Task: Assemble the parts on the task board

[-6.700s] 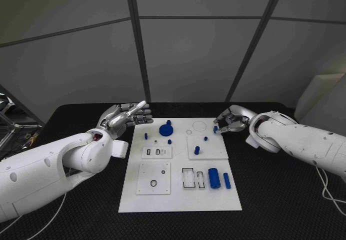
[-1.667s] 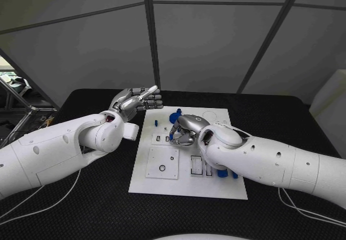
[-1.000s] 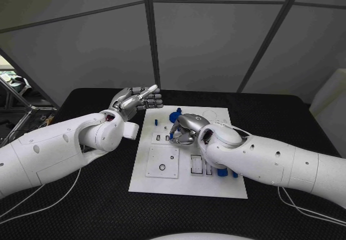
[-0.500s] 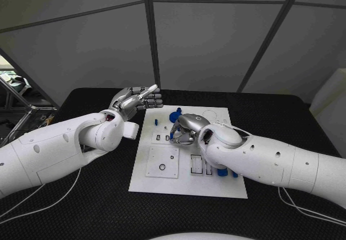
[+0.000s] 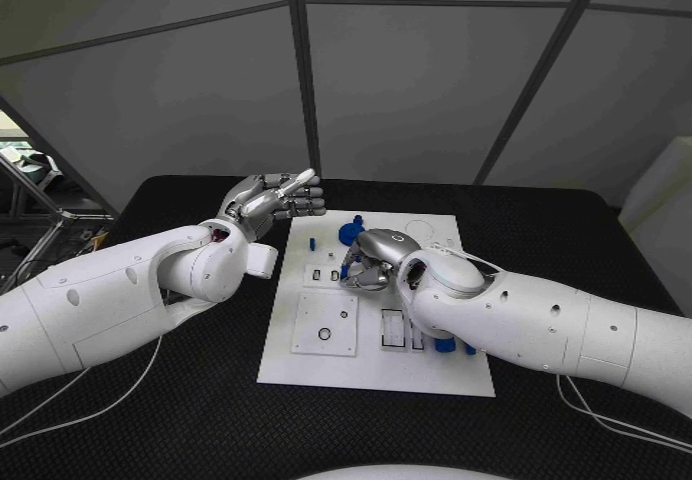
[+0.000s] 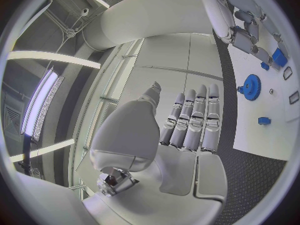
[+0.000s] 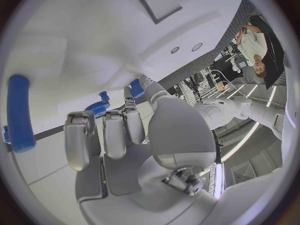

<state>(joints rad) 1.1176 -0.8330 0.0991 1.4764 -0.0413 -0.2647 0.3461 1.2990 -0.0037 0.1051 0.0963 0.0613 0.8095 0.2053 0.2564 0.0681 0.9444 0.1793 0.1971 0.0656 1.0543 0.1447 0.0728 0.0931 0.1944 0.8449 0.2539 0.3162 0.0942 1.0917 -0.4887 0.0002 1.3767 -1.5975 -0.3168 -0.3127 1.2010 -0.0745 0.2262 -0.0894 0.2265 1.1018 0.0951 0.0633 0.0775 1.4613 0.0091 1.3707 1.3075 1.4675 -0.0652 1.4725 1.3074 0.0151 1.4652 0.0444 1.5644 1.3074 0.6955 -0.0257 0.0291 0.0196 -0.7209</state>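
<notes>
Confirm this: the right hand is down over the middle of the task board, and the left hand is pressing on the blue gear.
Not quite. The left hand is raised beside the task board's far left corner, holding nothing; the left wrist view shows the blue gear lying apart from it. The right hand is indeed over the board's middle.

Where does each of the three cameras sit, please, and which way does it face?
Head view: on the robot's head, looking down at the white task board; both white arms show.
Left wrist view: behind the left hand, raised open beside the board; blue toothed gear beyond.
Right wrist view: behind the right hand, close over the board; long blue cylinder alongside.
Shared: gear and board appear in all three.
</notes>
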